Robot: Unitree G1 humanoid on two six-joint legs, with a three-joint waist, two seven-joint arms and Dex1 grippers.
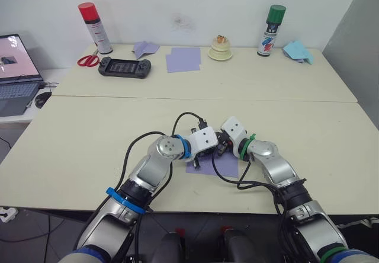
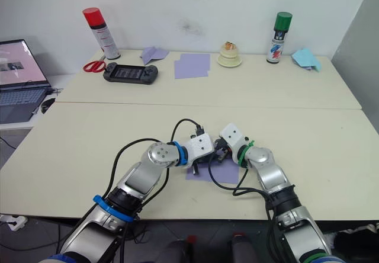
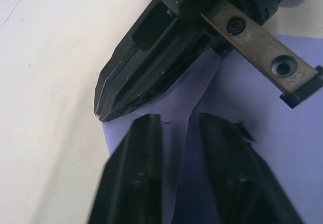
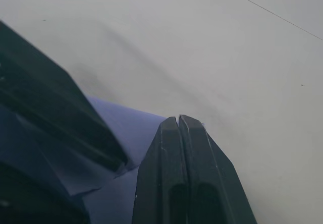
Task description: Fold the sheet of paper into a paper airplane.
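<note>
I see both grippers over the sheet of paper (image 1: pixel 225 165), frame centre: left gripper (image 3: pixel 174 133) slightly parted around a raised fold, right gripper (image 4: pixel 179 120) closed, empty; folding barely begun.

table (image 1: pixel 89 150) | sheet of paper (image 1: pixel 228 167) near edge | spray cans, scissors, gamepad far side

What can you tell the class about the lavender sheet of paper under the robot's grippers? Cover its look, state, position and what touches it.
The sheet of paper is thin, plain lavender, lying on the near half of the cream table, largely covered by both arms. It is partly folded: a raised flap with a crease shows in the left wrist view. The left gripper, fingers slightly apart, straddles that flap. The right gripper, fingers pressed together, points down at the paper's edge beside it.
</note>
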